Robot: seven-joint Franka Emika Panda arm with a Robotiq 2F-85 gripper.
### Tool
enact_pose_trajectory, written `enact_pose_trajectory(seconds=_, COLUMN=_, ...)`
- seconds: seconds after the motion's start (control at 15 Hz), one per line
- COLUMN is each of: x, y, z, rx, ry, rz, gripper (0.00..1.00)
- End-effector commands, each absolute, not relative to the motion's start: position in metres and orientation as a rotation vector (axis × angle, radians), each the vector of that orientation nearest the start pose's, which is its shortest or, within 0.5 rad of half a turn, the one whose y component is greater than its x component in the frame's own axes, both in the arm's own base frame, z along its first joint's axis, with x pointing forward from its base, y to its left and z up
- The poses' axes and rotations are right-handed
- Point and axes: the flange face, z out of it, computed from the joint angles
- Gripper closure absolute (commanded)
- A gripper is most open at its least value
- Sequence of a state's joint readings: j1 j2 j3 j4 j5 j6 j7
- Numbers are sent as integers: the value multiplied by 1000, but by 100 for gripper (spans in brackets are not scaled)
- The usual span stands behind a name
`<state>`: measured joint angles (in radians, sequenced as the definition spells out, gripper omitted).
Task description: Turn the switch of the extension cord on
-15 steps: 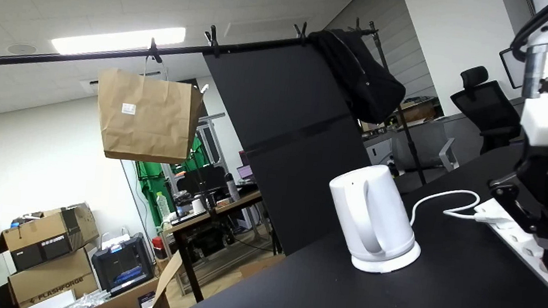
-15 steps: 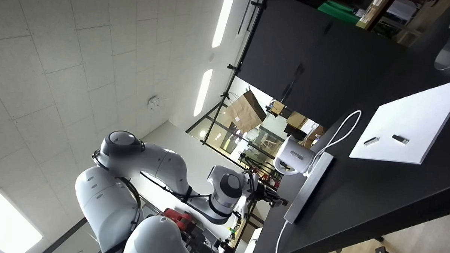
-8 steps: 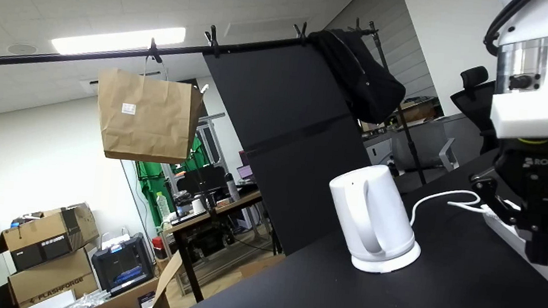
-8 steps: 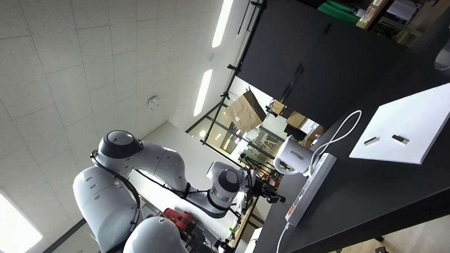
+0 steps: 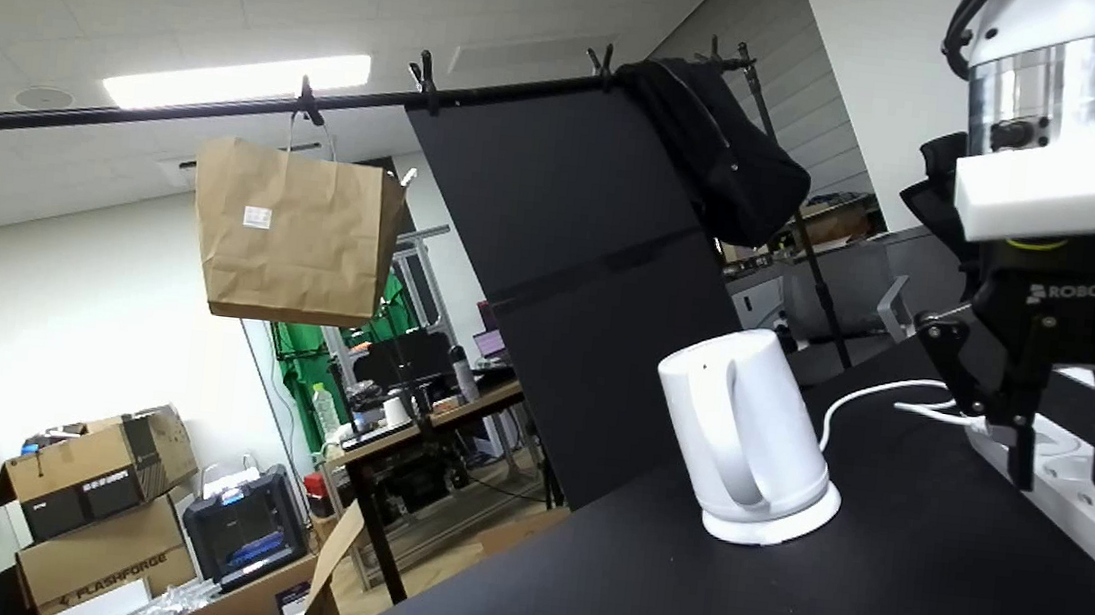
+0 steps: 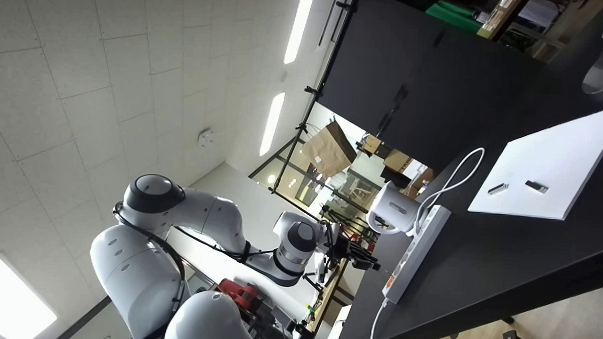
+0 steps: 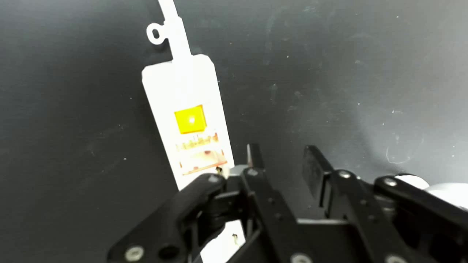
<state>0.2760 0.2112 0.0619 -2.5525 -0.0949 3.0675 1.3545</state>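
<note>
We have the extension cord (image 7: pixel 186 93) flat on the dark table (image 7: pixel 91 128), its yellow switch (image 7: pixel 191 119) up and left of our gripper (image 7: pixel 284 160) in the wrist view. The jaws stand partly spread, gripping nothing, clear of the cord; the white kettle (image 5: pixel 756 438) shares the table.

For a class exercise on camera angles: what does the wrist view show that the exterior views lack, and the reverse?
Only the wrist view clearly shows a small white ring attached to the cord near the end of the power strip.
Only the exterior views show the hanging paper bag, cardboard boxes and the whole kettle; white shapes at the wrist view's edge are too partial to name.
All share the gripper, the power strip and the black table.
</note>
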Motion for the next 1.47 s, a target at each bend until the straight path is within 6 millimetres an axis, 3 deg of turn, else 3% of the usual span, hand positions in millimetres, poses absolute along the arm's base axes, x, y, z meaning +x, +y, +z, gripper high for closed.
enact_pose_trajectory(seconds=0.0, x=454, y=164, z=238, rx=-2592, ry=1318, rz=-305, gripper=32)
enact_pose_trajectory(seconds=0.33, x=455, y=160, z=249, rx=-2612, ry=1327, rz=-314, gripper=0)
enact_pose_trajectory(seconds=1.0, x=453, y=158, z=275, rx=-2756, ry=1319, rz=-218, gripper=0)
enact_pose_trajectory(seconds=1.4, x=450, y=160, z=266, rx=-2770, ry=1293, rz=-196, gripper=0)
